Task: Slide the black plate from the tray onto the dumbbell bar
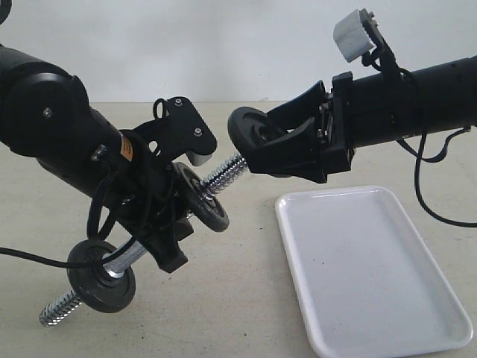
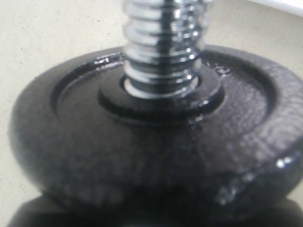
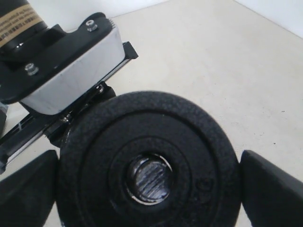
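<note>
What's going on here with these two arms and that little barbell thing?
The left gripper holds the dumbbell bar tilted up off the table, with two other black discs on it. The right gripper grips the black plate by its rim at the bar's upper threaded end, and the bar's tip shows in the plate's hole. The white tray holds nothing.

Bright even light, soft shadows, close-ups blurred
</note>
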Controlling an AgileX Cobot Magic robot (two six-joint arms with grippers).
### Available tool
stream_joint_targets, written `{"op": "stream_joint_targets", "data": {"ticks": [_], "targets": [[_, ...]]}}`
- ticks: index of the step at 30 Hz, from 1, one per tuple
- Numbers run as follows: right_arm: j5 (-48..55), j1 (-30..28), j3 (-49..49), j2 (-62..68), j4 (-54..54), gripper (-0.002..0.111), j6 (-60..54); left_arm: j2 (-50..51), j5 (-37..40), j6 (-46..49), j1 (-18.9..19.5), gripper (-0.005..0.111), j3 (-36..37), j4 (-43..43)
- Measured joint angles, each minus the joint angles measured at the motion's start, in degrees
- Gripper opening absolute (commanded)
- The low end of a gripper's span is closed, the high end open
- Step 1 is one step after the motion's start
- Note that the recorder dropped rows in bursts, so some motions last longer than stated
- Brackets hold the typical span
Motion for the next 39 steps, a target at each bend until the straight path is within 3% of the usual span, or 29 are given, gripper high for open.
{"op": "stream_joint_targets", "data": {"ticks": [39], "targets": [[0.0, 0.1, 0.0, 0.0, 0.9, 0.0, -0.8, -0.2, 0.0, -0.8, 0.0, 0.004, 0.0, 0.2]]}}
